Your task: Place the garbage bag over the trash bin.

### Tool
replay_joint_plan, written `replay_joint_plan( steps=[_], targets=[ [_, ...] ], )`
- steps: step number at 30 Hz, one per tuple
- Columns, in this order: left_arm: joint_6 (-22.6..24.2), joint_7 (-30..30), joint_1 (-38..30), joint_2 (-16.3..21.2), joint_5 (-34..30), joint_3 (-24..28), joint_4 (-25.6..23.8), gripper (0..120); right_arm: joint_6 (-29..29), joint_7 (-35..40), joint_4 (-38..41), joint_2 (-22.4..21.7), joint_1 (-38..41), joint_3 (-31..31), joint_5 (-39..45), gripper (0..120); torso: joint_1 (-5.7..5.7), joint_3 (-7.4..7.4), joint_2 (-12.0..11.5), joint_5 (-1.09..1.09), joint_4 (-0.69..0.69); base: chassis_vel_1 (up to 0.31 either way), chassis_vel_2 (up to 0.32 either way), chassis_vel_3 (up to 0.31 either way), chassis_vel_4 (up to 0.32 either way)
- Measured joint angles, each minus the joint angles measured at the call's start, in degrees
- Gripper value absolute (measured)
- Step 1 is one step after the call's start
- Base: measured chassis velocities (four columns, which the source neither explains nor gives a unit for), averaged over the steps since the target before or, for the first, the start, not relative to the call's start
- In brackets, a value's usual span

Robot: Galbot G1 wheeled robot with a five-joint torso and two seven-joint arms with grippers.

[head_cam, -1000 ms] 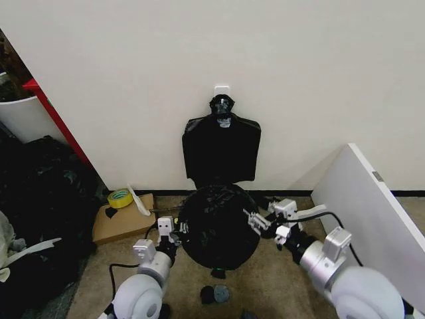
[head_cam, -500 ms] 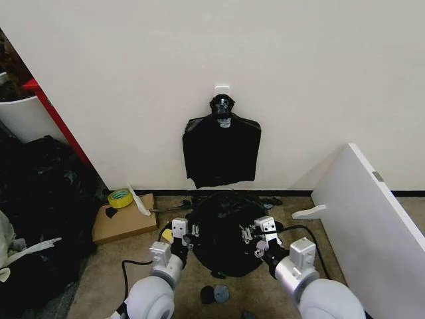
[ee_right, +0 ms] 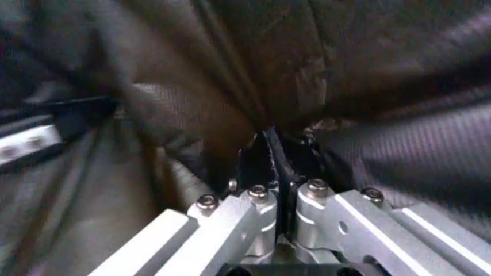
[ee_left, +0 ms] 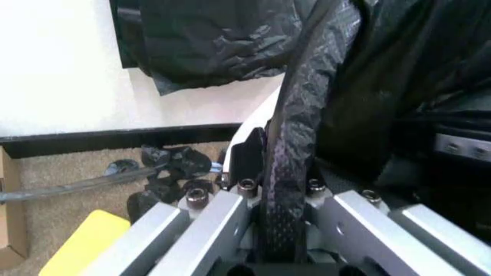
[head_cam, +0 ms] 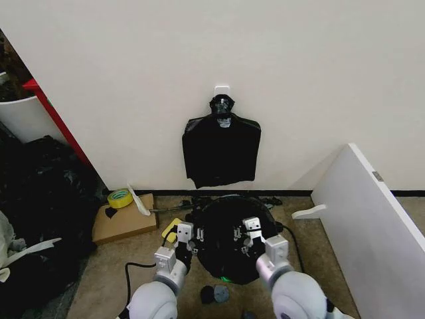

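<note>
The garbage bag is a glossy black round shape on the floor by the wall, draped over the trash bin, whose pale green side peeks out below it. My left gripper is at the bag's left side, shut on a band of the black plastic beside the bin's white rim. My right gripper is at the bag's right side. In the right wrist view it is shut on a fold of the bag.
A flat black bundle hangs from a wall hook above the bin. To the left lies a cardboard box with a tape roll, then a heap of black plastic. A white board leans at the right.
Both grippers have come inward and nearer to me, from the bag's wide sides to closer together over the bin. The bag crumpled midway and now looks round again.
</note>
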Motion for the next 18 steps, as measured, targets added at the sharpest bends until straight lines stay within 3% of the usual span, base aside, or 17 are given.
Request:
replay_joint_plan(
  steps=[9, 18],
  targets=[
    [-0.5, 0.2, 0.9, 0.7, 0.8, -0.4, -0.3, 0, 0.3, -2.4, -1.8, -0.9, 0.4, 0.7, -8.0, 0, 0.00, 0.00, 0.0, 0.00, 0.00, 0.000, 0.000, 0.000, 0.000],
    [-0.6, 0.2, 0.2, 0.7, 0.6, -0.4, 0.2, 0, -0.4, -8.6, 6.9, -5.8, -4.7, 0.7, -7.4, 0, 0.00, -0.01, 0.0, -0.01, -0.02, 0.000, 0.000, 0.000, 0.000]
  ],
)
